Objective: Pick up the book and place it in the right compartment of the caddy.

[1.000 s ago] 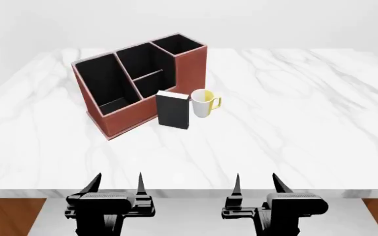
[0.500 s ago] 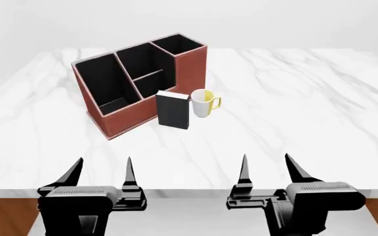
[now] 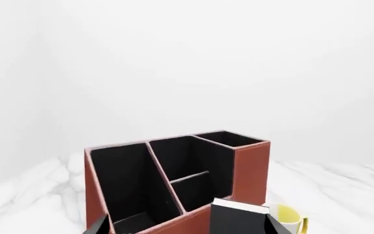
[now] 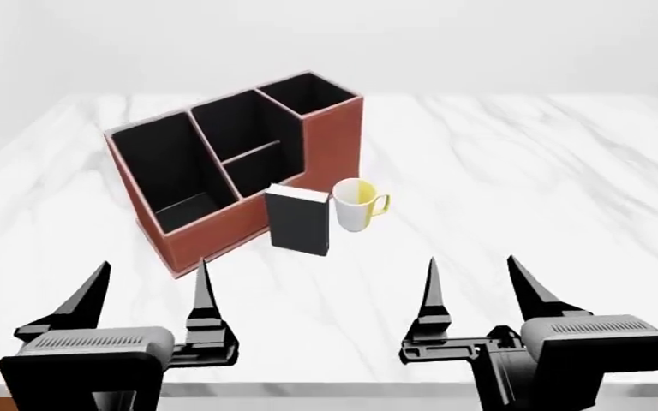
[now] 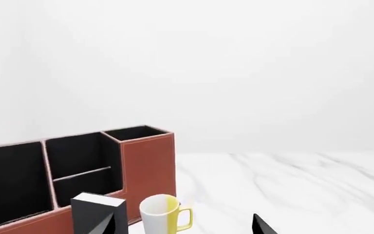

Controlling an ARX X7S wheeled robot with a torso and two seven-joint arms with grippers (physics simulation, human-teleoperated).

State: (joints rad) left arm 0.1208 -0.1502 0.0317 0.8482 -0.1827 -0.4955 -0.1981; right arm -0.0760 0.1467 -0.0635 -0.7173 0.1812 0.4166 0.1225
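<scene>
Both claws sit at the near edge of my head view, left gripper (image 4: 146,287) at about 7 o'clock and right gripper (image 4: 478,278) at about 5 o'clock, each with its black pointed fingers spread wide and nothing between them; the arms behind them are cut off by the frame. On the wrist views only dark finger tips poke in, so I get little from those. I see the book (image 4: 298,220) standing upright on the white marble table (image 4: 535,171), black cover, pale page edges on top, just beside the caddy (image 4: 331,137) at its front and near the white-and-yellow mug (image 4: 355,205) at its 3 o'clock; whether book and caddy touch I cannot tell. That caddy is red-brown, leather-look, black inside with a pale rim. Its right compartment (image 4: 304,92), tallest and square-mouthed, shows only dark walls; its floor is hidden from me
</scene>
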